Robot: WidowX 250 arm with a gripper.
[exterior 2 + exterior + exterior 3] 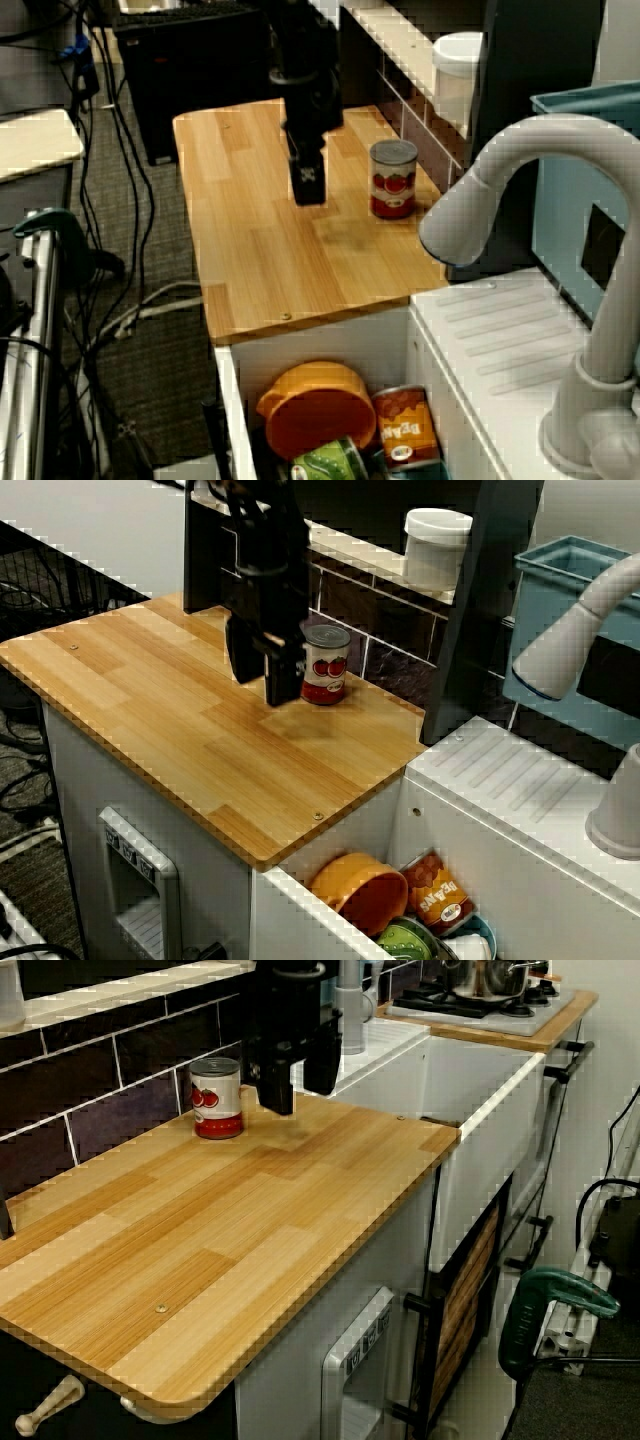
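A red-and-white tomato can [325, 665] stands upright on the wooden counter [190, 730], close to the dark tiled wall. My black gripper [265, 680] hangs just above the wood right beside the can, on the side away from the wall. In the view along the counter the two fingers [275, 1088] are spread apart with nothing between them, and the can [217, 1098] sits clear of them to the left. The view over the sink shows the gripper [308, 185] a short gap from the can [393, 178], not touching it.
A sink on the right holds an orange bowl [358, 888] and several cans [437, 892]. A grey faucet [500, 190] arches over it. A white tub [436, 542] sits on the ledge above the tiles. A dark post [480, 610] stands at the counter's far corner.
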